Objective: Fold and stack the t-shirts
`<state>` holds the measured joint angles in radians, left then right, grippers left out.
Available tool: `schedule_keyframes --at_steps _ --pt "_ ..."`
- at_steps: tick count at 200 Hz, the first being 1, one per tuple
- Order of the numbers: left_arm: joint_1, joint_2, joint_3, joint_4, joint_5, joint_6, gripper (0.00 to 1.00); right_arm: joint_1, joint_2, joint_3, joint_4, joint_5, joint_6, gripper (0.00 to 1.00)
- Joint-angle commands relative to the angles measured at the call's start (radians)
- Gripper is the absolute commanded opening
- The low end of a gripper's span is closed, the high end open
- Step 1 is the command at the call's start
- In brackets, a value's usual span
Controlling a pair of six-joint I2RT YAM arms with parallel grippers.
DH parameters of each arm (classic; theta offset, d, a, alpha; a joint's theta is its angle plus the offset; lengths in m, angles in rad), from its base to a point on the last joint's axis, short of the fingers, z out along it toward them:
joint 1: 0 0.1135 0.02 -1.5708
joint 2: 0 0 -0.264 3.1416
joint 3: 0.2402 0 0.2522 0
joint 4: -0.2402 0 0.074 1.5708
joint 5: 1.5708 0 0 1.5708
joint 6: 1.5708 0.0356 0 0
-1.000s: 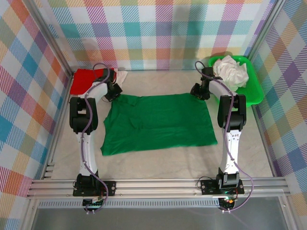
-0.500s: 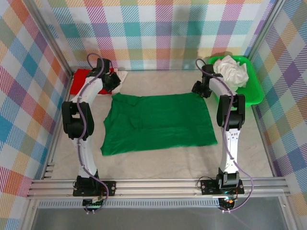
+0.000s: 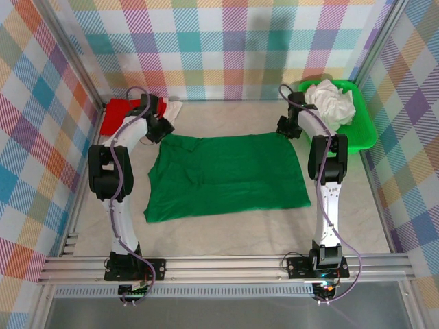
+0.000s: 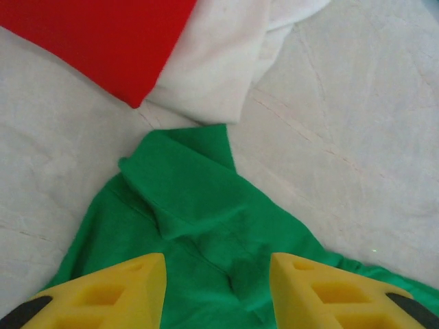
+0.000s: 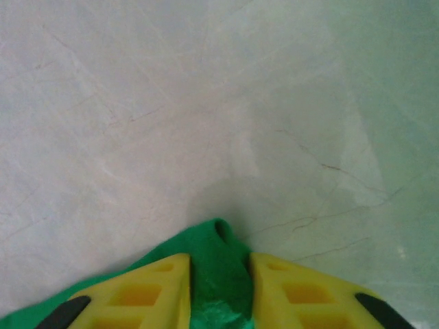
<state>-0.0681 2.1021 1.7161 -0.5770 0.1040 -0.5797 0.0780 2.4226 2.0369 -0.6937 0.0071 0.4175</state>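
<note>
Left fingers (image 4: 116,295): spread apart, holding nothing, hovering over a rumpled corner of the green shirt (image 4: 206,226); cloth shows in the gap between them.
Right fingers (image 5: 137,295): drawn in on a fold of the green shirt (image 5: 219,267), closing around it; the fold pokes up between the two yellow pads.
Left fingers, top view (image 3: 159,130): at the shirt's upper left corner.
Right fingers, top view (image 3: 287,128): at the shirt's upper right corner.
Green shirt (image 3: 226,175): spread nearly flat in the middle of the frame, a few creases on its left half, the lower edge running slightly uphill to the right.
Red shirt (image 4: 103,34): folded flat, upper left of the left wrist view, its corner close to the green corner but apart from it.
White shirt (image 4: 219,62): under the red one, sticking out to its right, its edge touching the green corner.
Stack, top view (image 3: 120,113): at the left, against the back wall.
Tray (image 3: 360,137): bright green, upper right of the frame.
White heap (image 3: 330,99): crumpled cloth lying in the tray.
Surface (image 3: 226,226): pale grey and bare around the green shirt.
</note>
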Motion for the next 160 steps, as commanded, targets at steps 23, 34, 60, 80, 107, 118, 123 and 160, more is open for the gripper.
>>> schedule_keyframes --at_steps 23,34,60,80,107,118,123,160 --pt "0.025 0.121 0.117 -0.044 -0.041 0.021 0.45 0.005 -0.025 -0.055 0.001 -0.024 -0.011 0.1" --pt "0.029 0.147 0.143 -0.053 -0.048 0.022 0.45 0.005 -0.034 -0.069 0.01 -0.02 -0.01 0.06" --pt "0.037 0.204 0.213 -0.081 -0.059 0.038 0.42 0.005 -0.068 -0.118 0.043 -0.02 -0.005 0.0" --pt "0.037 0.223 0.246 -0.103 -0.072 0.043 0.41 0.005 -0.076 -0.119 0.04 -0.026 -0.005 0.0" --pt "0.041 0.19 0.212 -0.098 -0.102 0.043 0.41 0.004 -0.082 -0.122 0.04 -0.025 -0.002 0.0" --pt "0.044 0.173 0.193 -0.095 -0.108 0.045 0.42 0.005 -0.082 -0.122 0.04 -0.028 0.0 0.0" --pt "0.045 0.168 0.184 -0.091 -0.11 0.045 0.42 0.005 -0.082 -0.121 0.04 -0.029 0.0 0.0" --pt "0.048 0.13 0.114 -0.042 -0.093 0.035 0.43 0.005 -0.082 -0.127 0.043 -0.031 0.006 0.0"
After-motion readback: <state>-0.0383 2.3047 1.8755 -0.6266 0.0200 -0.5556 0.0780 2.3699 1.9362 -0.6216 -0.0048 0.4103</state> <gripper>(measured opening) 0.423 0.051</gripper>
